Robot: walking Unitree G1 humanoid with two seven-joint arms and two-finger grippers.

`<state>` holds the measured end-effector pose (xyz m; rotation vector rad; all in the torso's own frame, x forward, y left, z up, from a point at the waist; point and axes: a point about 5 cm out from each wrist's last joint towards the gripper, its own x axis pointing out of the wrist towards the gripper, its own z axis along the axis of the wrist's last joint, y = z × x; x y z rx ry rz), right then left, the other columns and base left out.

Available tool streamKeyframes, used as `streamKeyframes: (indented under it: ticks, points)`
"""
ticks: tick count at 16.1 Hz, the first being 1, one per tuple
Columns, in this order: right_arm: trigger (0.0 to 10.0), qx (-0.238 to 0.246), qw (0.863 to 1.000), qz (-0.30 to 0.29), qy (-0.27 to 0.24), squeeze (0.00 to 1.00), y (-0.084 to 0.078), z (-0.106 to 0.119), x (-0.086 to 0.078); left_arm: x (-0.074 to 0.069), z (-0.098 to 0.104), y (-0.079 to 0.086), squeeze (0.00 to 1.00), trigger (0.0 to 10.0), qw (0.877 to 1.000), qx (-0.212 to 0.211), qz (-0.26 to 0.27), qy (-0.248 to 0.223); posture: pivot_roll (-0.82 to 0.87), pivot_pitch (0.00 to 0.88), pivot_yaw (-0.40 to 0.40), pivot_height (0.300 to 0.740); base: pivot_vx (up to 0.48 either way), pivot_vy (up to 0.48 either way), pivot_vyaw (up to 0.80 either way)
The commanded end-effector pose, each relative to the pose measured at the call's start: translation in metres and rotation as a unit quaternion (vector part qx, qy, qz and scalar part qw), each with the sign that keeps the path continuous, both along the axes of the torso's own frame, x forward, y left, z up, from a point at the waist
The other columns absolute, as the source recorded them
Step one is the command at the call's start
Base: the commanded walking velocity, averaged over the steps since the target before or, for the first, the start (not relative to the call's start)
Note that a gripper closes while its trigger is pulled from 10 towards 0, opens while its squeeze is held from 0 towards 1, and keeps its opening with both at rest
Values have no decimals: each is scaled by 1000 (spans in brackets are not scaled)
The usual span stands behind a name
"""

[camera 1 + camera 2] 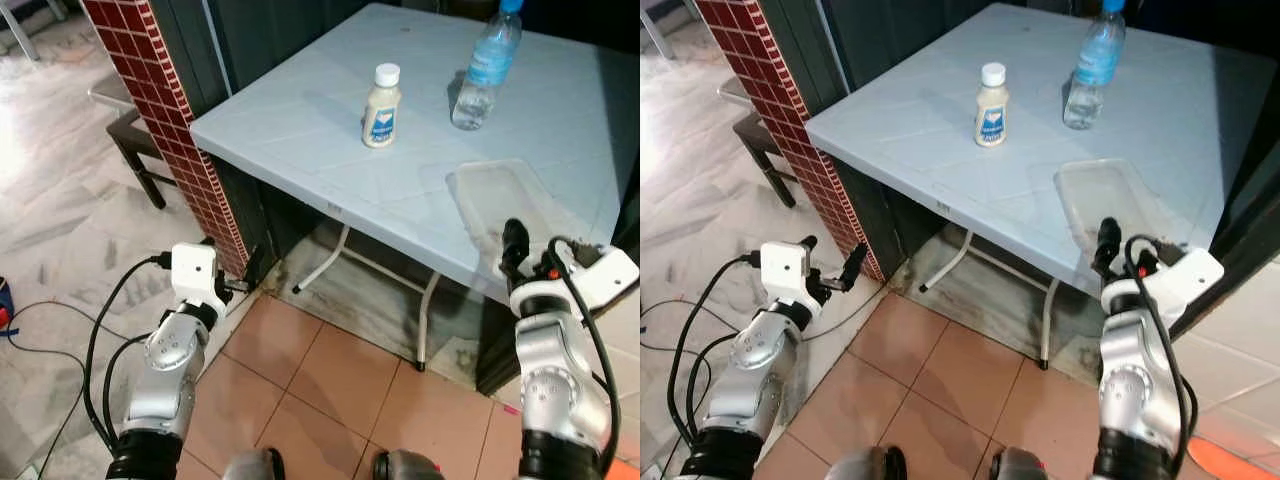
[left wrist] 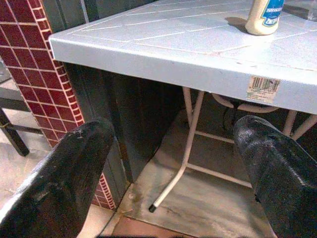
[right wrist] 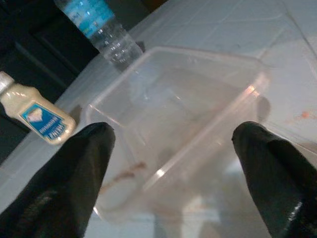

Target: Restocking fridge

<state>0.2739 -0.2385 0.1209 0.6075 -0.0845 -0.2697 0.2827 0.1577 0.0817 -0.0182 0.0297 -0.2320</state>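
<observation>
no readable text | sauce bottle (image 1: pixel 381 106) label illegible | table (image 2: pixel 163 47) barcode sticker (image 2: pixel 263 88) illegible

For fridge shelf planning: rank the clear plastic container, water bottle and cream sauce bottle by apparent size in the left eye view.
1. Clear rectangular plastic container, though nearest the camera.
2. Clear water bottle with blue label.
3. Cream sauce bottle with white cap.

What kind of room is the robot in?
Probably a home kitchen or eating corner. A pale blue folding table holds a sauce bottle, a water bottle and a clear plastic container. Beside it stands a red-tiled pillar on a tiled floor.
</observation>
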Motion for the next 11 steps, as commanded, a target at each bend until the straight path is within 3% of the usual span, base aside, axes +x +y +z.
streamKeyframes:
  ticks: [1,3,5,11]
  points:
    - [0,15,1000,-4,-4,0,-1,-1,4,-1,1,5,0,10000,1000,10,2,-1,-8,75,109,740,0,0,0]
    - [0,24,1000,-7,-8,0,-4,0,9,-1,2,6,0,10000,1000,12,2,-2,-4,77,108,740,0,0,0]
    - [0,64,998,-24,-5,0,-12,-4,13,-2,2,6,0,10000,1000,15,2,-3,3,77,104,740,0,0,0]
    - [0,71,997,-15,-14,0,-16,1,27,-4,3,10,0,10000,1000,18,7,-5,24,78,92,740,0,0,0]
